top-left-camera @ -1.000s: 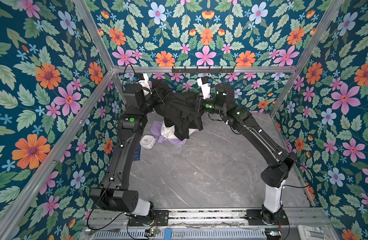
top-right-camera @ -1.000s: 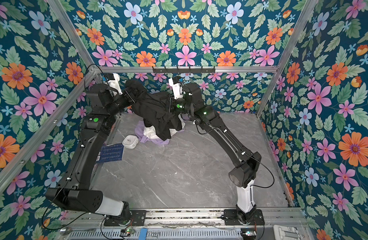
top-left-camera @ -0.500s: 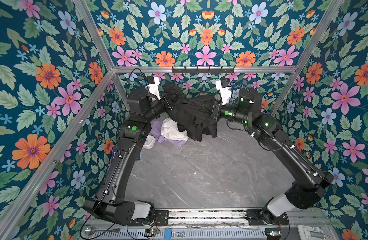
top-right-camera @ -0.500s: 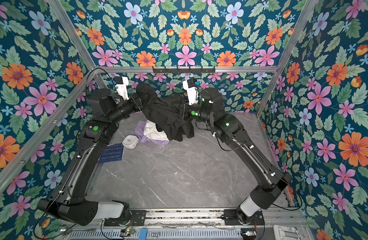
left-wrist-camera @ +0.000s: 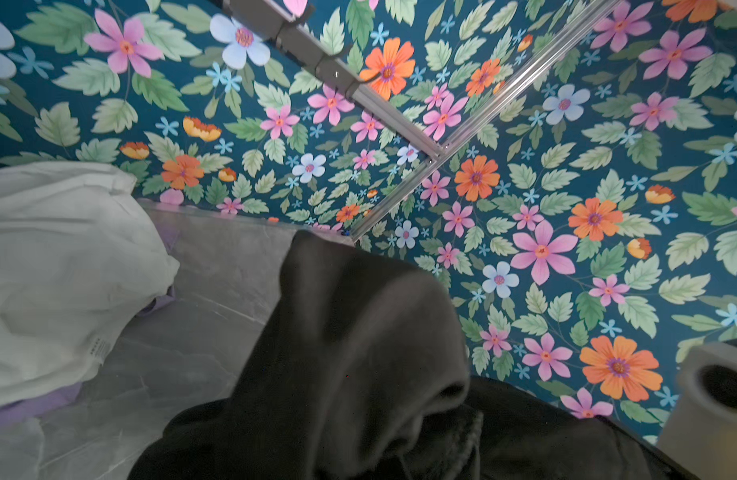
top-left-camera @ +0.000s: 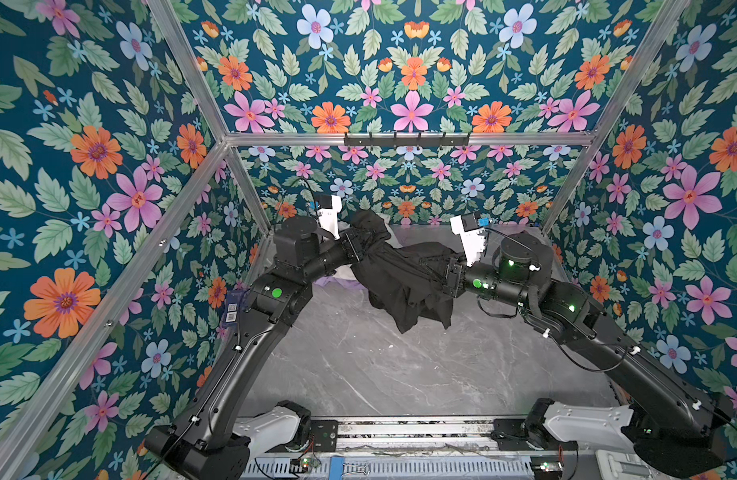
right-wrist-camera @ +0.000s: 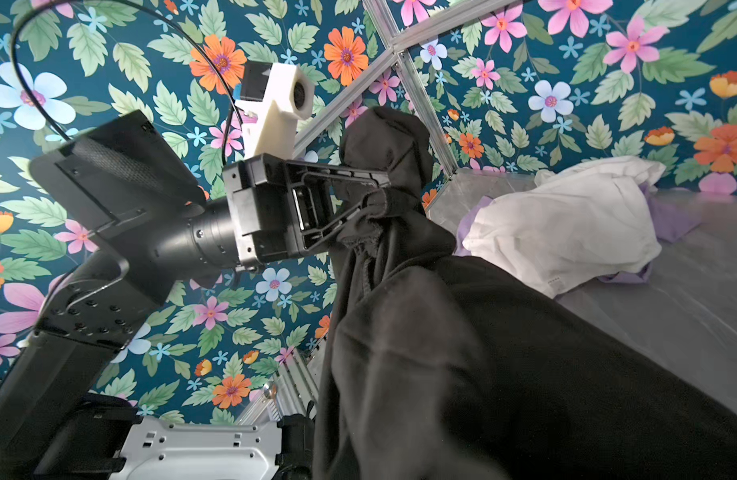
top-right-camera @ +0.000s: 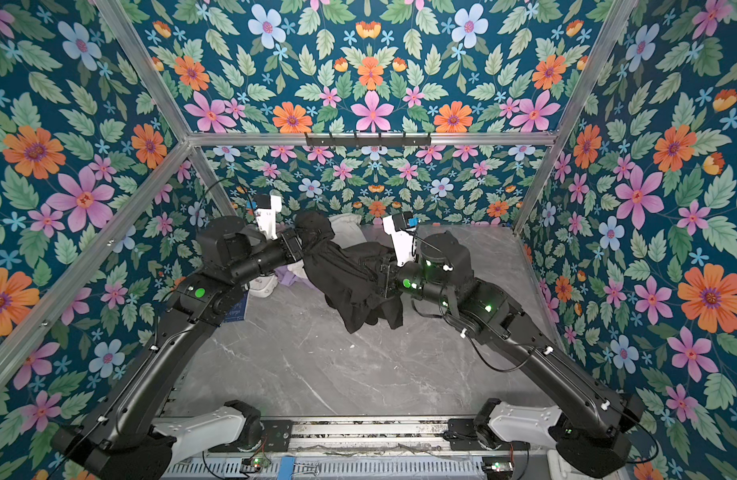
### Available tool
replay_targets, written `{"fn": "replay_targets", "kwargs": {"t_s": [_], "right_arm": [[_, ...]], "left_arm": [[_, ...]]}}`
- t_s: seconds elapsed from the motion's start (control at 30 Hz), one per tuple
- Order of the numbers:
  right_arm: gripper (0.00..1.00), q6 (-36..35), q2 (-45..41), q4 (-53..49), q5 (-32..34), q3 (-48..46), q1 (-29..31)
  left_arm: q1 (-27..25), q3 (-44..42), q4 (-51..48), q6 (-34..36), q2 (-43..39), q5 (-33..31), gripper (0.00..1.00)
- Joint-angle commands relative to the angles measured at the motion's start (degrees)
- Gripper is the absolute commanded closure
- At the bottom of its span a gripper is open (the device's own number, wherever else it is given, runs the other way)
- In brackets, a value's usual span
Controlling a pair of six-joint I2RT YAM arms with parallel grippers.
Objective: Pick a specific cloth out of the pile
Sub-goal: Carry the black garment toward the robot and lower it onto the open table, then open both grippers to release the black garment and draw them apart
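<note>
**Top views.**
- The cloth (top-left-camera: 404, 286): plain black, held up between both arms near the back wall, as both top views show. A taut band spans the two grippers, and loose folds hang from it toward the front. Whether the lowest fold touches the surface (top-left-camera: 379, 374) cannot be told.
- Left gripper (top-left-camera: 362, 249): closed on one bunched end of the cloth, fingertips wrapped in fabric.
- Right gripper (top-left-camera: 431, 264): closed on the other end, fingertips buried in black folds.
- The pile (top-left-camera: 389, 233): white garment (top-right-camera: 345, 224) over lavender garment (top-right-camera: 284, 276). It lies on the grey marbled surface at the back, just behind and beside the left gripper.

**Left wrist view.**
- The cloth (left-wrist-camera: 358, 353): fills the lower middle and drapes over the gripper, so the fingers are hidden.
- White garment (left-wrist-camera: 59, 270): crumpled on the surface (left-wrist-camera: 217, 257), with a lavender edge (left-wrist-camera: 26, 409) showing beneath it.

**Right wrist view.**
- Left gripper (right-wrist-camera: 377, 189): seen from the side, jaws pressed together on a gathered knot of the cloth (right-wrist-camera: 441, 353). A hood-like fold rises above the fingers.
- The cloth: runs from that knot toward the camera and covers the right gripper's own fingers.
- White garment (right-wrist-camera: 566, 232): sits on top of the lavender garment (right-wrist-camera: 674, 220) on the surface (right-wrist-camera: 691, 311), beyond the black fabric.
</note>
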Motion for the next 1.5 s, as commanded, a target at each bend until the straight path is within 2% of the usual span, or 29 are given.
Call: {"fn": "replay_targets", "kwargs": {"t_s": [0.0, 0.2, 0.47, 0.67, 0.9, 1.03, 1.07, 1.13, 1.23, 1.27, 1.4, 1.47], "right_arm": [[1.00, 4.1, -2.3, 0.1, 2.1, -4.7, 0.4], [1.00, 8.5, -6.7, 4.9, 5.4, -19.3, 0.4], [1.00, 7.9, -6.4, 4.3, 6.8, -27.7, -1.7], [1.00, 8.5, -6.0, 5.4, 5.9, -35.1, -2.2], [0.98, 8.3, -3.8, 8.0, 6.2, -43.2, -4.1], [0.75, 8.4, -2.9, 9.2, 5.6, -47.3, -5.4], [0.69, 8.3, -3.1, 8.6, 5.5, -47.5, -5.7], [0.57, 7.1, -4.1, 7.1, 4.4, -47.4, -6.1], [0.29, 4.3, -7.2, 0.6, 4.0, -44.6, -6.5], [0.22, 3.4, -8.5, -2.3, 4.3, -43.2, -6.6], [0.07, -0.1, -14.3, -12.7, 7.3, -37.5, -6.7], [0.01, -2.8, -17.3, -16.4, 12.1, -35.0, -6.8]], "left_arm": [[-0.2, -3.9, -1.3, -0.8, -0.2, -0.4, 1.00], [-2.4, -12.6, 1.8, -1.2, 0.8, 0.7, 1.00], [-3.4, -22.4, 4.4, 2.3, 3.6, 2.0, 1.00], [-4.9, -30.9, 6.4, 2.9, 2.8, 1.6, 0.93], [-5.7, -39.6, 9.5, 3.7, 3.6, 1.4, 0.76], [-5.8, -43.3, 10.1, 4.7, 4.5, -0.2, 0.54], [-5.8, -43.6, 10.0, 4.7, 4.4, -0.5, 0.46], [-5.8, -43.5, 9.2, 4.6, 3.8, -1.1, 0.25], [-5.8, -41.8, 6.6, 5.3, 2.0, -1.7, 0.01], [-5.8, -40.9, 5.3, 5.8, 1.3, -2.0, 0.00], [-5.7, -38.0, 1.6, 7.5, -2.7, -3.9, 0.00], [-5.6, -37.0, 0.4, 9.0, -5.2, -7.5, 0.00]]}}
